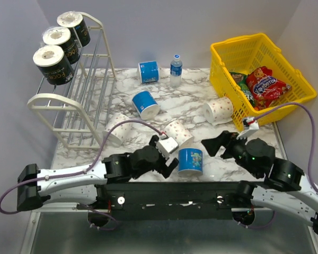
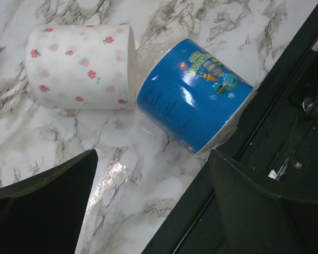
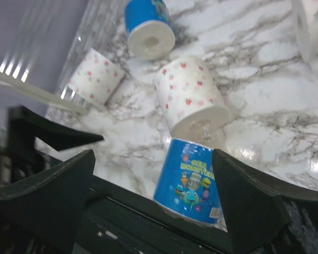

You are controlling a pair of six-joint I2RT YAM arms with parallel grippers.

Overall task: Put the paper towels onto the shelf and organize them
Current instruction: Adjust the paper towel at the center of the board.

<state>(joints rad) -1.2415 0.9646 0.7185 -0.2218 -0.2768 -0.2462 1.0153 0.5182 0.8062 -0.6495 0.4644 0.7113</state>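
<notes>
White, grey-veined marble tabletop [image 1: 193, 98]. Rear left: white three-tier wire shelf [image 1: 49, 100], with three black-wrapped paper rolls [image 1: 54, 64] in a row on its top tier. Rear right: yellow plastic basket [image 1: 225, 79]. Small clear water bottle [image 1: 175, 70] upright at the back. Loose on the marble: three blue-wrapped rolls [image 1: 145, 104], one at the near edge just beside a dotted roll; three white red-dotted rolls [image 1: 219, 110], all on their sides.
</notes>
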